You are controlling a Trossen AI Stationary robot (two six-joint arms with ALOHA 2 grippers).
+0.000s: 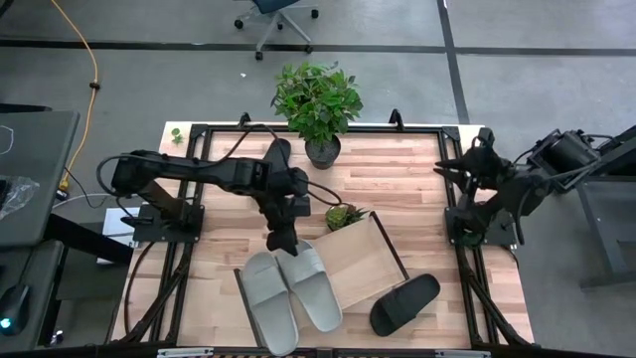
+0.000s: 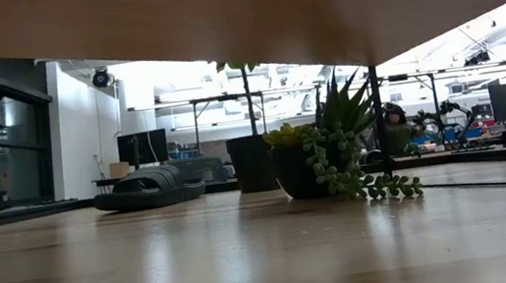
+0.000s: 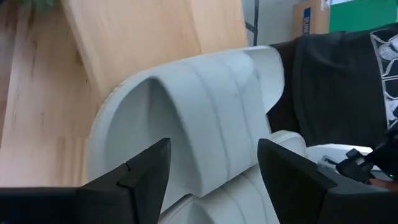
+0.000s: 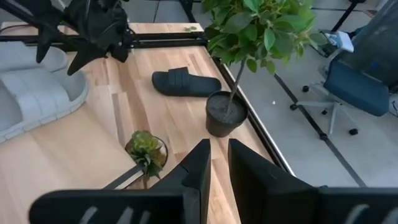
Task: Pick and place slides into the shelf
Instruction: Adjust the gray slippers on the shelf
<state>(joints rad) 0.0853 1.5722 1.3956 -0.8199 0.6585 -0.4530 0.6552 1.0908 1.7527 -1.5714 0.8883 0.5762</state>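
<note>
My left end effector (image 1: 281,242) hung open-fingered just over the two grey slides (image 1: 291,294) lying side by side on the shelf (image 1: 364,267); a black slide (image 1: 404,304) lay on the tabletop (image 1: 397,169) beside it. My right end effector (image 4: 213,163), nearly closed and empty, waited at the tabletop's right edge.

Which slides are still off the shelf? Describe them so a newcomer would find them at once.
Start at the shelf, the light-wood tray lying at an angle on the table's near half. Just off its near right corner, on the bare table, lies one black slide. The other lies near the potted tree, under the left arm; the two grey slides lie together at the shelf's left end, under the left gripper.
</note>
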